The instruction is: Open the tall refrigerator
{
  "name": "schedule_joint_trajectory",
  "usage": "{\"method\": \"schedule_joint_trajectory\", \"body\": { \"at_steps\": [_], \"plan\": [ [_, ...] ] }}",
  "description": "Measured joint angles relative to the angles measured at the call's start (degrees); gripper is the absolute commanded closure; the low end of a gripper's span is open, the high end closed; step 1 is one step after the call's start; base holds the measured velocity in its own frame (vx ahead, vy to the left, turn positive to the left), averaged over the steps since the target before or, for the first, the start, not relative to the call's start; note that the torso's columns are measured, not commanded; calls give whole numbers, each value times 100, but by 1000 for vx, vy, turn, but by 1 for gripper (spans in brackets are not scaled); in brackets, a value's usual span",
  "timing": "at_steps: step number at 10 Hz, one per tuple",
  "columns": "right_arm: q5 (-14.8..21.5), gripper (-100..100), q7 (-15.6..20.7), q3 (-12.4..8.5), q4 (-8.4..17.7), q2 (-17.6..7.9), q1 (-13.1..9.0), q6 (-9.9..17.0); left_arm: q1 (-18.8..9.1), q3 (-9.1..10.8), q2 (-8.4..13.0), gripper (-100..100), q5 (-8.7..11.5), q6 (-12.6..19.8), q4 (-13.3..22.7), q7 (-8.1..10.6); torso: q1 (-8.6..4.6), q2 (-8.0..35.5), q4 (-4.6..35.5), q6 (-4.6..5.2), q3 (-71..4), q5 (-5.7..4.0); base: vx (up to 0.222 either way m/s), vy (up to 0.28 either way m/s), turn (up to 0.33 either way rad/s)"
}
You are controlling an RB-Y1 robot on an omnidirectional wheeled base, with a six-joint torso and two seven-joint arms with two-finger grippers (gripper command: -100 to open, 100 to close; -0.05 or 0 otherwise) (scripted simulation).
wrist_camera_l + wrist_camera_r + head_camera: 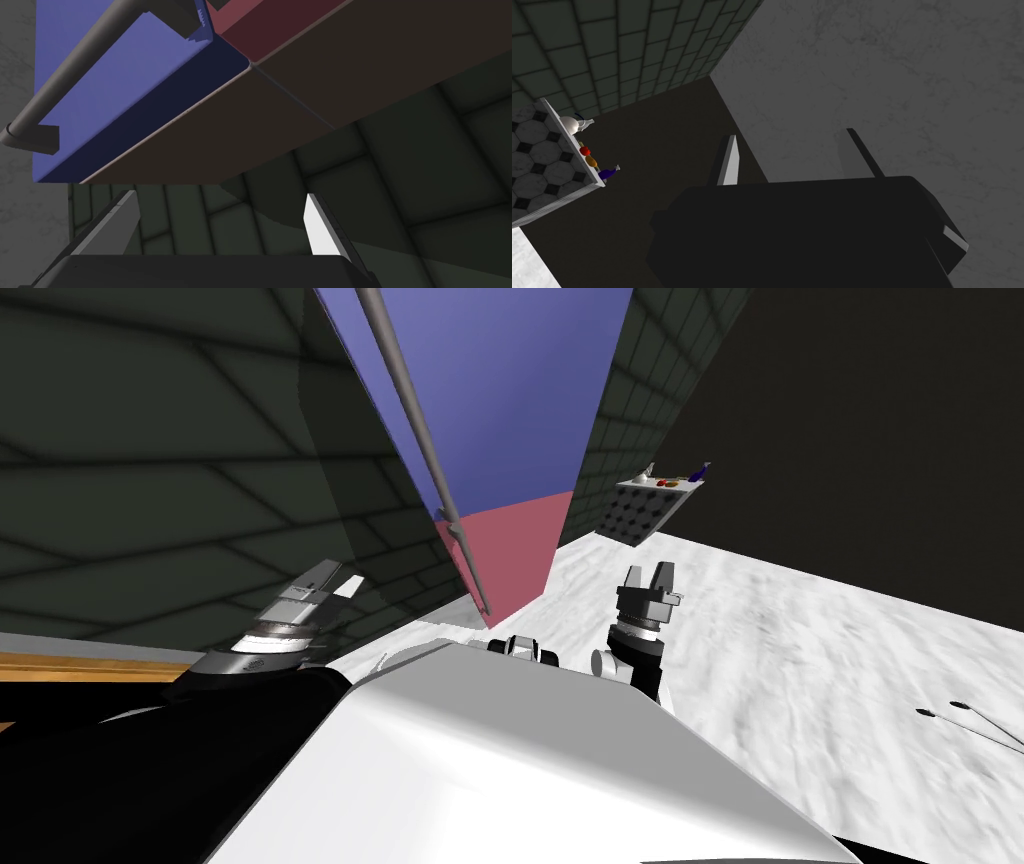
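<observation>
The refrigerator (350,65) is standing straight ahead of me, against a dark green tiled wall (150,438). Its blue upper door (510,398) and red lower door (515,543) are both lying flush against the dark body, so whatever it is holding is staying hidden. A long grey handle (420,438) is running down the blue door.

The left claw (220,225) is hovering beside the refrigerator's dark side, facing the tiled wall, apart from the handle. Its blades are standing wide apart and gripping nothing.

The right claw (796,155) is hanging over the pale marbled floor (780,628), well away from the doors. Its blades are likewise spread, with nothing between them.

Off to the right, a worktop (542,160) with an octagon-patterned face is carrying a white teapot (569,125), a small red item (585,150), an orange one (591,161) and a blue bottle (607,173) in a row.
</observation>
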Motion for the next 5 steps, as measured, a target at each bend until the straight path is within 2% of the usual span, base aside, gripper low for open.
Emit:
{"method": "schedule_joint_trajectory", "body": {
  "at_steps": [5],
  "plan": [
    [0,0,0,0,0,1,0,0,784,681,457,-100,298,-197,67,244,-9,2,3,-2,4,-1,153,-117,51]
  ]
}}
